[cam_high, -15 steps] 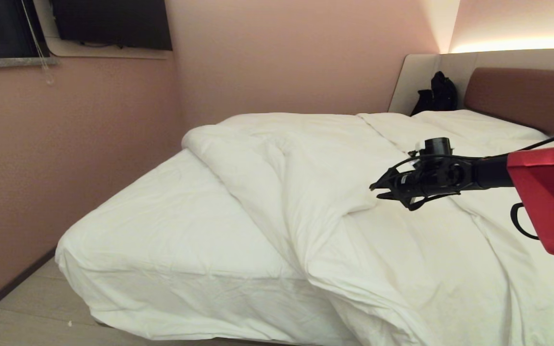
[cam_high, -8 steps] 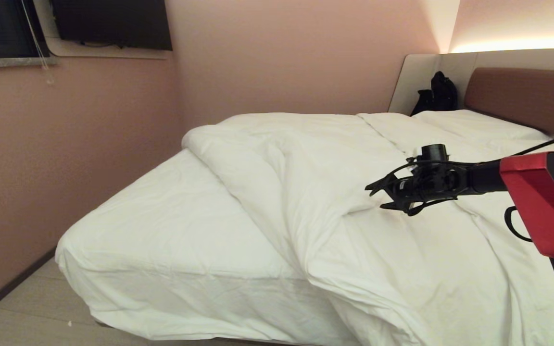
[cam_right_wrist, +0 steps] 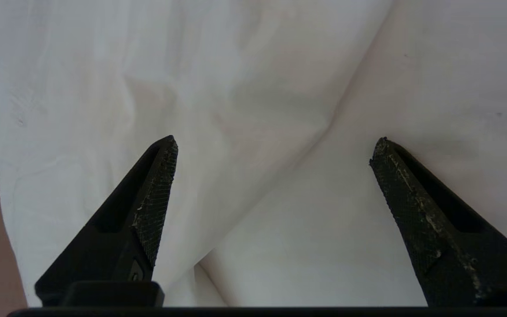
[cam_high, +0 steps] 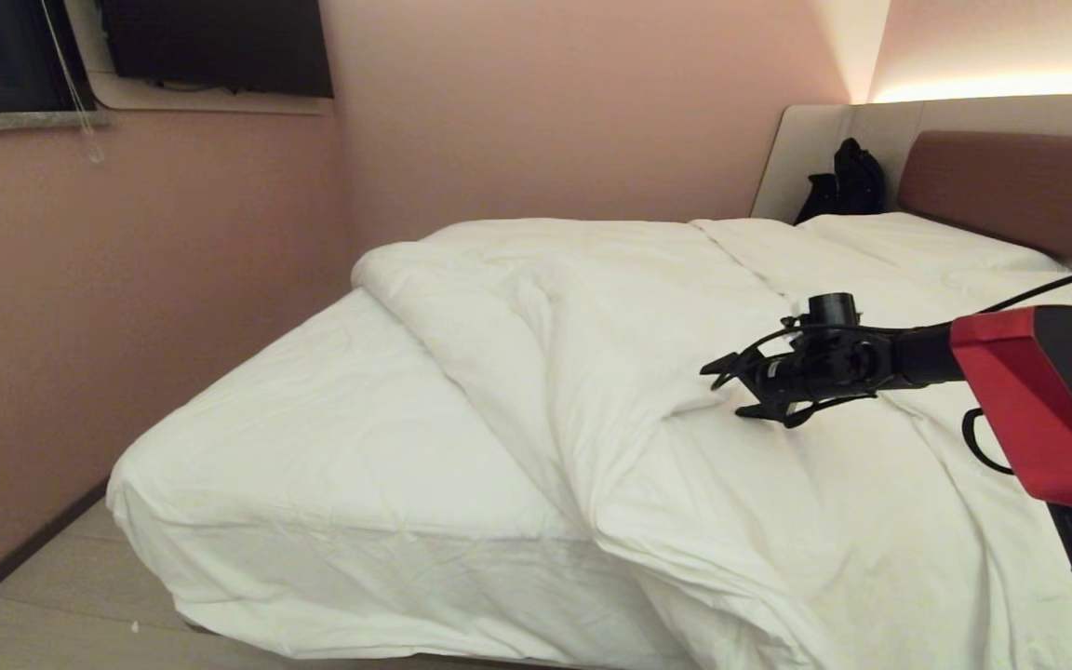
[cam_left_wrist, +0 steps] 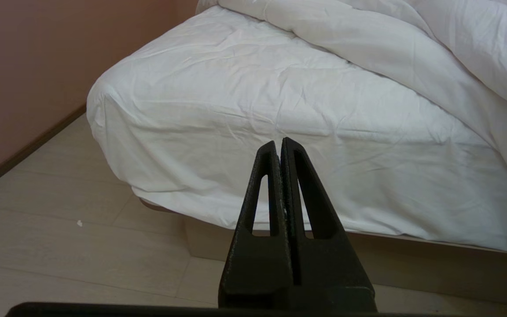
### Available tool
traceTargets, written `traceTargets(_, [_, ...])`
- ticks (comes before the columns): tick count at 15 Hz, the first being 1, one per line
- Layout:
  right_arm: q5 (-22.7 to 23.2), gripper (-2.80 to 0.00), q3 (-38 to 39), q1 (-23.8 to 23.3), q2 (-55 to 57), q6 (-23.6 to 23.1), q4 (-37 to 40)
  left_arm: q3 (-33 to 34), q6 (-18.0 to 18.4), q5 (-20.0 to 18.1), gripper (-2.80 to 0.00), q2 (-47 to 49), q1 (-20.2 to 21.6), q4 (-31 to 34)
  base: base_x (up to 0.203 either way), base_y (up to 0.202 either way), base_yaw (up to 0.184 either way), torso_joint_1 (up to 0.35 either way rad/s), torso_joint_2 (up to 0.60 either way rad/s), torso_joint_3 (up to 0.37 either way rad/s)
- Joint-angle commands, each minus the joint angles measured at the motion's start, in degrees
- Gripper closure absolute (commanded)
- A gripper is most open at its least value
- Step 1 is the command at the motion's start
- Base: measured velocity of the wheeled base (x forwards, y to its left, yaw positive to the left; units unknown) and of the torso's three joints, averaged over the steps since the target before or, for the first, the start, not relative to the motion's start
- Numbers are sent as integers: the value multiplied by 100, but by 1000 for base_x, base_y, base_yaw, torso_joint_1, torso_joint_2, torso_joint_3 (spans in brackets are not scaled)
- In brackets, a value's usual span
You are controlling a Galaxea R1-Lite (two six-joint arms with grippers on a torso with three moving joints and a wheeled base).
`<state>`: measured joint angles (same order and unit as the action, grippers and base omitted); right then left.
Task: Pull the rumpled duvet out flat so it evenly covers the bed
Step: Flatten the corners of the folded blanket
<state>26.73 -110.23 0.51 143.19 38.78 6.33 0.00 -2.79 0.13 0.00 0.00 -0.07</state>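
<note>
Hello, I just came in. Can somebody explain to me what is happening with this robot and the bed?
The robot is making the bed. Its right gripper hangs just above a fold of the rumpled duvet with its fingers wide open, holding nothing. The duvet is bunched diagonally across the mattress, so only part of the foot end shows bare sheet. The left gripper is shut and empty, low beside the bed's foot corner, above the floor.
</note>
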Motion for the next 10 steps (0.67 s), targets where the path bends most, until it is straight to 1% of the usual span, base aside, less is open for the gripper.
traceTargets(1, [38, -280, 1, 2, 119, 16, -134, 0, -2, 4, 0, 0, 0, -1, 0, 0, 0, 0, 0, 0])
traceTargets(10, [69, -280, 1, 54, 157, 42, -501, 0, -2, 4, 0, 0, 0, -1, 0, 0, 0, 0, 0, 0])
